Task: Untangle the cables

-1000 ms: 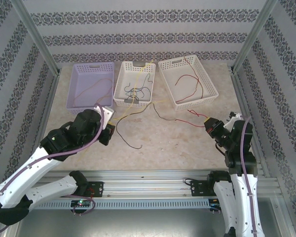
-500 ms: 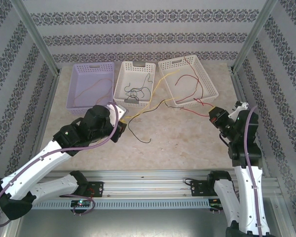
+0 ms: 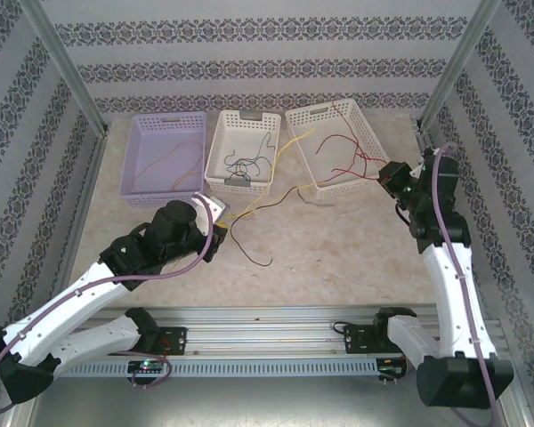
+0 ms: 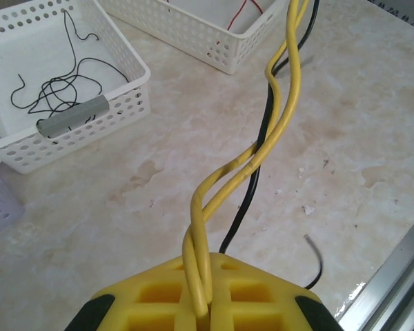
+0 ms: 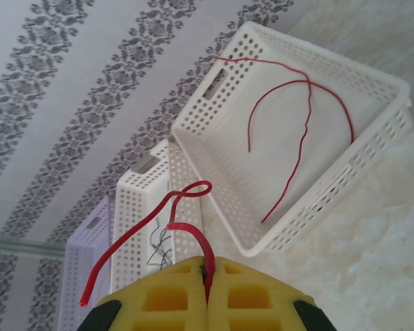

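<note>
In the left wrist view my left gripper (image 4: 203, 305) is shut on a doubled yellow cable (image 4: 284, 103), which twists up toward the baskets. A black cable (image 4: 252, 185) runs alongside it and trails onto the table. Seen from above, the left gripper (image 3: 216, 233) is at mid-left of the table, with the yellow cable (image 3: 285, 149) reaching up between the two white baskets and the black cable (image 3: 246, 253) looping below it. My right gripper (image 3: 385, 175) is shut on a red cable (image 5: 143, 222) beside the right white basket (image 3: 379, 142).
A purple basket (image 3: 165, 120) holds a tan cable (image 3: 165, 165). The middle white basket (image 4: 90, 138) holds thin black cables (image 4: 55, 86). Red cables (image 5: 305, 131) lie in the right white basket (image 5: 317, 207). Frame posts and patterned walls enclose the table.
The right gripper has moved away from the arm bases, carrying the red cable from the table to the right basket's edge. The left gripper has shifted right, and the yellow and black cables moved with it.
</note>
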`<state>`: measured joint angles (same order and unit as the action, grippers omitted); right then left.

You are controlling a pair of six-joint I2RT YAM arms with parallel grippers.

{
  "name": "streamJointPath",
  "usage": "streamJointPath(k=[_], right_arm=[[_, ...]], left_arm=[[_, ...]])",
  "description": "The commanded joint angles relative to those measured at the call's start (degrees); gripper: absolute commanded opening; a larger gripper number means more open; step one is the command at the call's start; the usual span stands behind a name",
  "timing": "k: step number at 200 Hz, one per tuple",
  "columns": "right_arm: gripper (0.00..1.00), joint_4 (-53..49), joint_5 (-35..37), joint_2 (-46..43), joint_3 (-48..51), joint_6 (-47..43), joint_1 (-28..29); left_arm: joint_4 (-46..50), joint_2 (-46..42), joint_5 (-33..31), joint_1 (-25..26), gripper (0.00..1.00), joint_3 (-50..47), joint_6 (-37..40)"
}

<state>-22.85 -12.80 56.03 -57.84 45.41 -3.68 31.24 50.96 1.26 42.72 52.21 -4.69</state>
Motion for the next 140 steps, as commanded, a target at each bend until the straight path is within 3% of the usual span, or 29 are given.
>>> streamJointPath(k=[1,54,140], right_arm=[[0.0,1.4,5.3,3.4,-4.2,-3.5,2.6],[0.0,1.4,9.9,13.9,-10.1,-8.5,5.7],[0.0,0.1,10.1,32.3,-23.0,-11.9,7.1]], left_arm=[[-3.0,-0.3,-1.3,-0.4,0.0,-0.4,0.4],[-3.1,-1.1,-2.2,-0.4,0.0,-0.8,0.5],[-3.2,-0.8,-1.3,-0.4,0.0,-0.9,0.3]])
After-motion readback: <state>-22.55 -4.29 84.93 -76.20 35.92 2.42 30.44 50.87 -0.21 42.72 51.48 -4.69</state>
